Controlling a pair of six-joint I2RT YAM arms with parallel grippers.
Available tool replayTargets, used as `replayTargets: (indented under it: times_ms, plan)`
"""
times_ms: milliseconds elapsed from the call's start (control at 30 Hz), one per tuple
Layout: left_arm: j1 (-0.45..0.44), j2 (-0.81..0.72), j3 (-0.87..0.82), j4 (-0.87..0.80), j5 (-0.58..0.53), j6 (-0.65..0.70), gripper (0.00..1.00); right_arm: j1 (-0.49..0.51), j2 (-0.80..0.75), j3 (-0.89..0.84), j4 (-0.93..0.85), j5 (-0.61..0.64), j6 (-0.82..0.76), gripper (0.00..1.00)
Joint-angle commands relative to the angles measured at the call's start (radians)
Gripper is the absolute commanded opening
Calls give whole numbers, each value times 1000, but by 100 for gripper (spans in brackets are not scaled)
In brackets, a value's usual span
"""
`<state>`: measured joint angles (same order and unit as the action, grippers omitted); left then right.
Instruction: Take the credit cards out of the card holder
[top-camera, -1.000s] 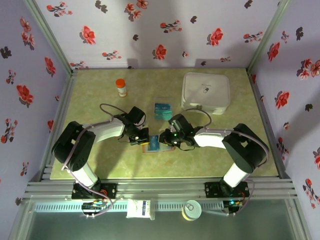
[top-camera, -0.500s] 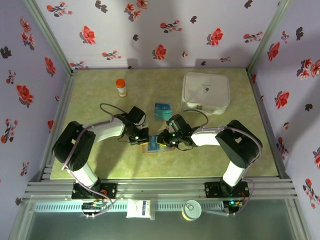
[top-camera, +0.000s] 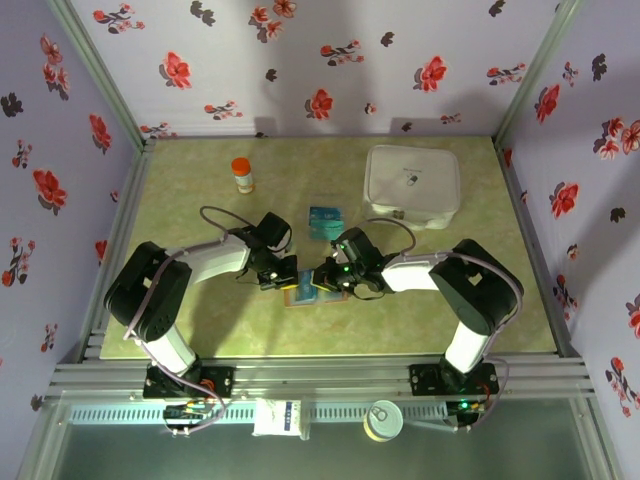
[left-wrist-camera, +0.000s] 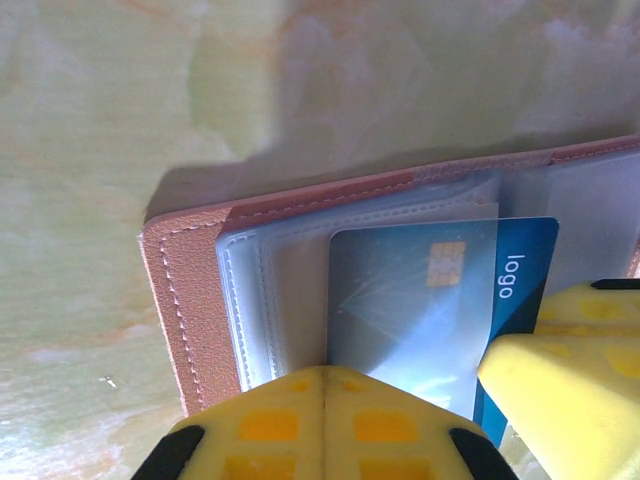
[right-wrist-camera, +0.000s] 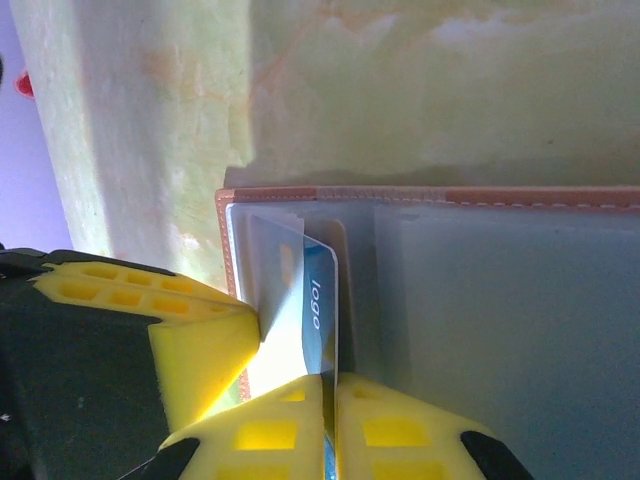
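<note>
Card (right-wrist-camera: 318, 300) looks thin, stiff and slippery; right end effector (right-wrist-camera: 329, 385) pinches its free edge, while left end effector (left-wrist-camera: 325, 390), pressed together, holds down the wallet (left-wrist-camera: 185, 300).

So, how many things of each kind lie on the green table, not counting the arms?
Card holder: 1
Teal credit cards: 3, it seems (one in the holder, two loose beyond it)
Orange-capped bottle: 1
White lidded container: 1
Total: 6

Card (left-wrist-camera: 420, 290) btm edge hidden behind left pincer (left-wrist-camera: 322, 385); holder (left-wrist-camera: 190, 290) cut off rt.
</note>
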<state>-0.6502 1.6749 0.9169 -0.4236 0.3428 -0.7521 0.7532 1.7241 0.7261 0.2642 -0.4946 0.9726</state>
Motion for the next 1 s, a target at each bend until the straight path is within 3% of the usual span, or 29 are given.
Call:
replayTargets:
  times_ms: [0,367,767,967]
  plan:
    - [-5,32,2,-60,-28,16,0,-9,-42,-13,-47,31,-27,10]
    - [-6,35,11,-64,-29,19,0,-26,-140,-6,-237,93,-115,9]
    - [-6,-27,33,-54,-16,11,0,-26,-250,127,-470,152,-240,8]
    - [-5,-75,49,-51,-16,2,2,-26,-280,227,-624,237,-419,6]
